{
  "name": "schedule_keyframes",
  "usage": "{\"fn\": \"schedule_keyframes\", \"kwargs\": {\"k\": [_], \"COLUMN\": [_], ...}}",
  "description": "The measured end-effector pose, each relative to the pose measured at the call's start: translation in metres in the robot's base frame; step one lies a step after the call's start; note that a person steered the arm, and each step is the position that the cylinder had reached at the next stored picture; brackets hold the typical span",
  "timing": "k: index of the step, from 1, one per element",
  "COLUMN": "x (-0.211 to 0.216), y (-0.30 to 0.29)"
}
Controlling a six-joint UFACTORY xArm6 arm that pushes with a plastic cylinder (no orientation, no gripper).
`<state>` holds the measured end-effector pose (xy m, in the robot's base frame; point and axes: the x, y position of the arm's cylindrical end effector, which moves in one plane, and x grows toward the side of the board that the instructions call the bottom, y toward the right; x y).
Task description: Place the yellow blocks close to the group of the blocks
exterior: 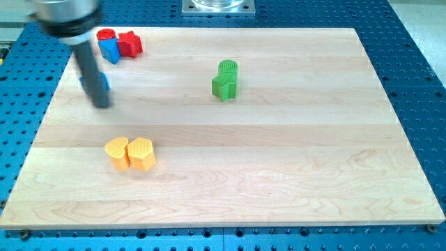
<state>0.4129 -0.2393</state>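
Camera view shows my tip (pixel 102 104), a bare rod with nothing to open or close, touching no yellow block. Above the yellow hexagon block (pixel 141 153) and toward the view's left, it stands beside a blue block (pixel 104 82). Touching the hexagon's left side sits the yellow heart block (pixel 117 153). I judge the approach underway; next, get below the pair and push upward toward the red blocks (pixel 122 42).

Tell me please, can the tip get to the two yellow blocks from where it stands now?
Probably yes. My tip stands above the yellow heart block and the yellow hexagon block, toward the view's top, with only bare board between. A blue block sits behind the rod, not in the way.
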Motion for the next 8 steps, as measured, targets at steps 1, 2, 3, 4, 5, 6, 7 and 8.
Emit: {"fn": "schedule_keyframes", "kwargs": {"k": [1, 2, 3, 4, 5, 6, 7, 8], "x": [-0.042, -0.07, -0.048, -0.037, -0.003, -0.001, -0.001, 0.002], "y": [-0.006, -0.006, -0.044, -0.014, 0.055, 0.101, 0.131, 0.146]}}
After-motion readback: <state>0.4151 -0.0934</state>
